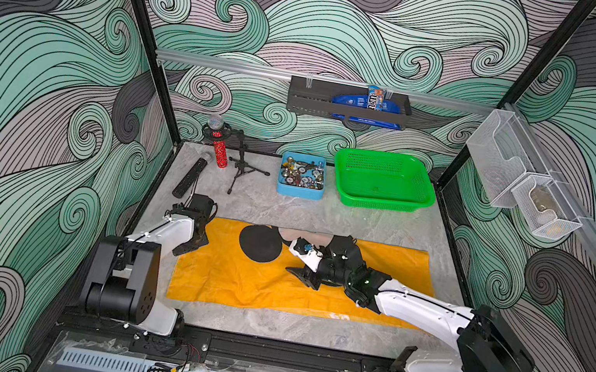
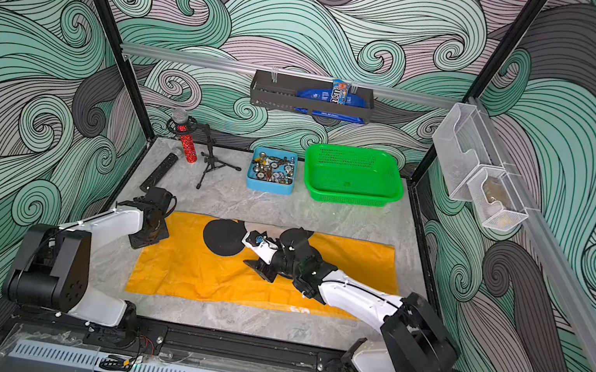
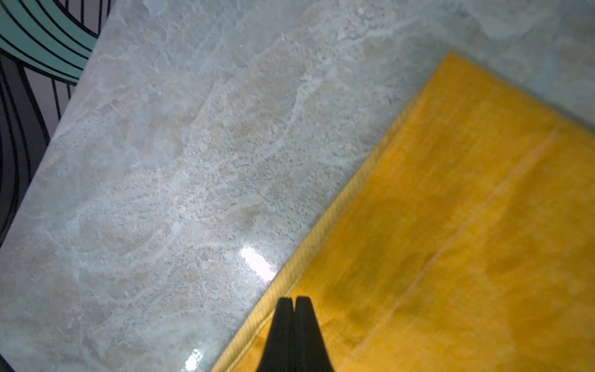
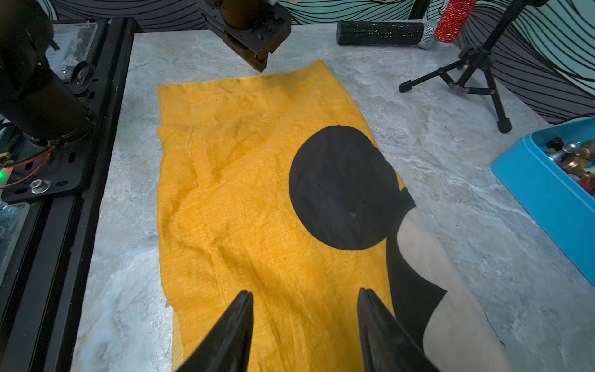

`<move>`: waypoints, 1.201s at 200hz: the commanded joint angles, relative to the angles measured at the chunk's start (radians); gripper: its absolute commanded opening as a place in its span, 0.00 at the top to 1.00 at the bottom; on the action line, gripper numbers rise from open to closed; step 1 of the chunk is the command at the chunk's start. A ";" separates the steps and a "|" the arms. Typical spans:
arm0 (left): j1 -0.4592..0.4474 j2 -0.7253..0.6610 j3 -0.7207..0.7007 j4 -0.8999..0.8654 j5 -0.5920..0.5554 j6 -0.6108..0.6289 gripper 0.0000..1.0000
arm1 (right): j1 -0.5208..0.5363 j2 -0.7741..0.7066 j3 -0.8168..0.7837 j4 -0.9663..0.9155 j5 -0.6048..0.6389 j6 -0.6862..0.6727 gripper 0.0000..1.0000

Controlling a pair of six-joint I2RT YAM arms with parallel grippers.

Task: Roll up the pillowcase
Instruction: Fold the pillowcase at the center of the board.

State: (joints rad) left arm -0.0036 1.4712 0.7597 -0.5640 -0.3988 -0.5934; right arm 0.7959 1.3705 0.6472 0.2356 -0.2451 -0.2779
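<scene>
Left gripper (image 3: 293,301): fingers pressed together at hemmed left end of pillowcase (image 1: 231,278); cloth pinched or not, cannot tell. Pillowcase flat, lengthwise across table (image 1: 284,209), unrolled, wrinkled toward front edge. Right gripper (image 4: 306,294): fingers half spread, empty, over cloth middle beside black circle print (image 4: 341,186). Risks: thin hem slips from tips; one-corner lift skews roll; wrinkles leave roll loose.

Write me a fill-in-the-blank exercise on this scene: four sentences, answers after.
The mustard-yellow fabric pillowcase lies spread on the grey marble table, not yet ____.
The left claw over its hem is ____.
The right claw above it is ____.
The green plastic basket stands beside a small-parts tray coloured ____.
Answers: rolled; shut; open; blue.
</scene>
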 commanded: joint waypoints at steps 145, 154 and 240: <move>-0.457 0.097 0.046 0.064 0.207 -0.177 0.85 | -0.072 0.123 0.012 -0.220 0.099 -0.064 0.46; -0.443 0.117 0.034 0.073 0.211 -0.162 0.85 | -0.053 0.149 0.030 -0.238 0.110 -0.081 0.46; -0.195 0.158 0.024 0.065 0.122 0.026 0.83 | 0.104 0.354 0.205 -0.286 0.111 -0.158 0.48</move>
State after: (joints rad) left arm -0.2836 1.5871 0.8074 -0.4252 -0.1989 -0.6643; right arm 0.8642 1.6787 0.7830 -0.0345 -0.1059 -0.4129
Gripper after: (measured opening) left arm 0.169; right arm 0.527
